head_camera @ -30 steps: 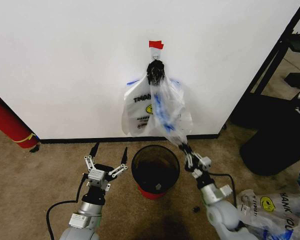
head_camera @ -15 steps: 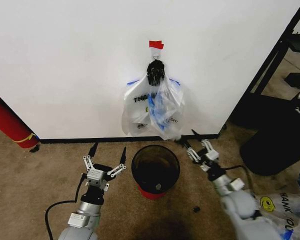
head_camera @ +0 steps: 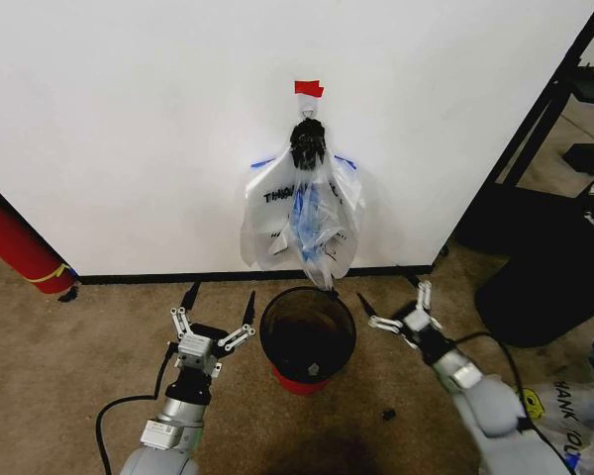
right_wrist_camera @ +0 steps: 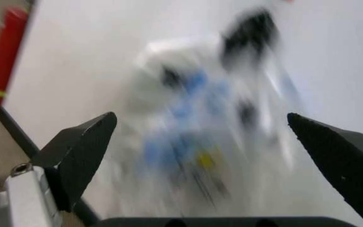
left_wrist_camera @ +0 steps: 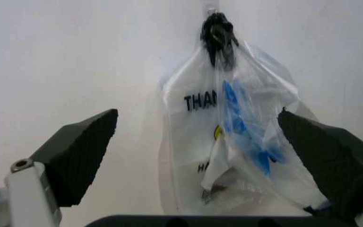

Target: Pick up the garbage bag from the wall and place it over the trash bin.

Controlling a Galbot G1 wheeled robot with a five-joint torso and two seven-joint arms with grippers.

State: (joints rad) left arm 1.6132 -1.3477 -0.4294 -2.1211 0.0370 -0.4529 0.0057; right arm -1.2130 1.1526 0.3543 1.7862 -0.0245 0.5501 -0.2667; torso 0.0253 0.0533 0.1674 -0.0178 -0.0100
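Observation:
The garbage bag (head_camera: 302, 213), whitish with black print and blue trim, hangs bunched with others from a pale hook (head_camera: 308, 143) on the white wall (head_camera: 129, 119), under a red tape piece (head_camera: 309, 88). Directly below stands the black mesh trash bin (head_camera: 308, 334) with a red base. My left gripper (head_camera: 220, 297) is open just left of the bin, with the bag (left_wrist_camera: 232, 142) ahead of its fingers (left_wrist_camera: 81, 151). My right gripper (head_camera: 391, 295) is open to the right of the bin, holding nothing. Ahead of it, the bag (right_wrist_camera: 200, 127) is blurred.
A red cylinder (head_camera: 15, 242) leans at the wall's left end. A black frame (head_camera: 544, 129) and a dark bulky object (head_camera: 554, 267) stand at the right. More printed bags (head_camera: 574, 406) lie on the carpet at lower right. A small black bit (head_camera: 387, 414) lies near the bin.
My right gripper let go of the bag's lower corner and drew back to the right, opening wide. The bag swung back flat against the wall. The left gripper barely moved.

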